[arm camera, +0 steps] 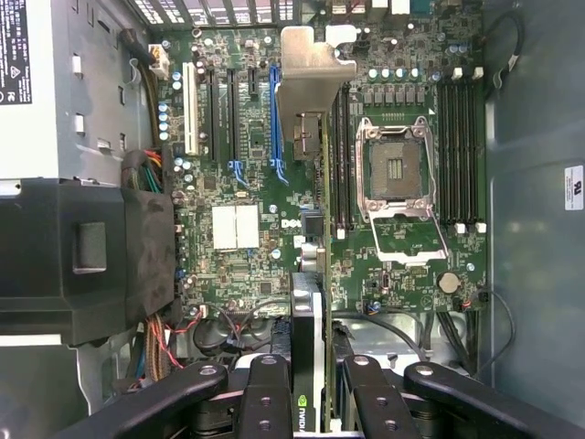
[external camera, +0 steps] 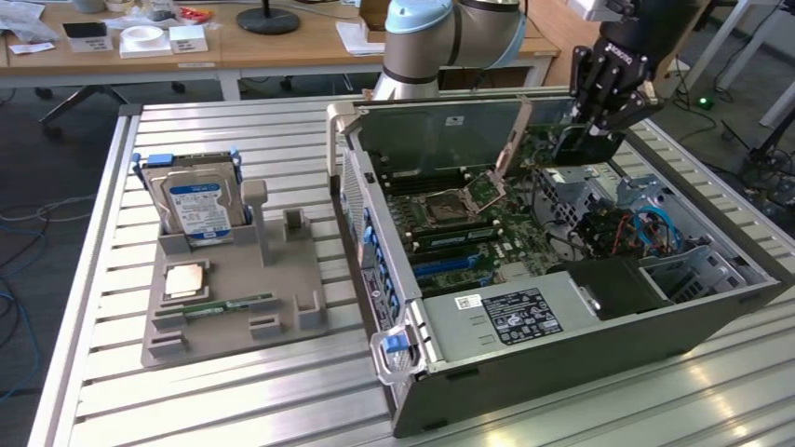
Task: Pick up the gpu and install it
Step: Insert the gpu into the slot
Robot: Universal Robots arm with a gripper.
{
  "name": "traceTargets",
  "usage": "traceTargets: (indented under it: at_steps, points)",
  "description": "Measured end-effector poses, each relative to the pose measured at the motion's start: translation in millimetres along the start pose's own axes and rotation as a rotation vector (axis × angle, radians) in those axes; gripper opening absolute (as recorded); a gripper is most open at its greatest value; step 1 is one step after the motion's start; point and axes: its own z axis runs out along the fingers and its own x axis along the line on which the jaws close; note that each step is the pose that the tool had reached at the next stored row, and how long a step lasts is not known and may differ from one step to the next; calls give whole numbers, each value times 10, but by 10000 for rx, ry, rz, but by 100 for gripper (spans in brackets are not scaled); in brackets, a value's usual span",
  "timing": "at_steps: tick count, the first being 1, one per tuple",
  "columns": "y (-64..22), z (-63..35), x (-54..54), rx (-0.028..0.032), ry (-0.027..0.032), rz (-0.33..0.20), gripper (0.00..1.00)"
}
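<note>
The gpu (external camera: 561, 147) is a thin dark card, and my gripper (external camera: 597, 126) is shut on it above the far end of the open computer case (external camera: 372, 279). In the wrist view the gpu (arm camera: 309, 101) appears edge-on. Its pale metal bracket is at the far end, and its edge runs back between the black fingers (arm camera: 265, 398). My gripper (arm camera: 309, 389) hangs over the green motherboard (arm camera: 238, 265). The card sits in line with the blue expansion slot (arm camera: 274, 110), beside the open CPU socket (arm camera: 398, 174). I cannot tell whether the card touches the board.
A grey fixture (external camera: 230, 298) on the exterior view's left holds a silver hard drive (external camera: 196, 205), a CPU chip (external camera: 186, 279) and a green memory stick (external camera: 230, 304). Inside the case are a power supply (external camera: 516, 317), cables (external camera: 621, 228) and a black shroud (arm camera: 91, 247).
</note>
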Motion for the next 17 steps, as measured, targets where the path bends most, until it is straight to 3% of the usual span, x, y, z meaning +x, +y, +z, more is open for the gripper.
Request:
traceTargets:
  at_steps: [17]
  points:
    - [34,15,2,4,1,0,27]
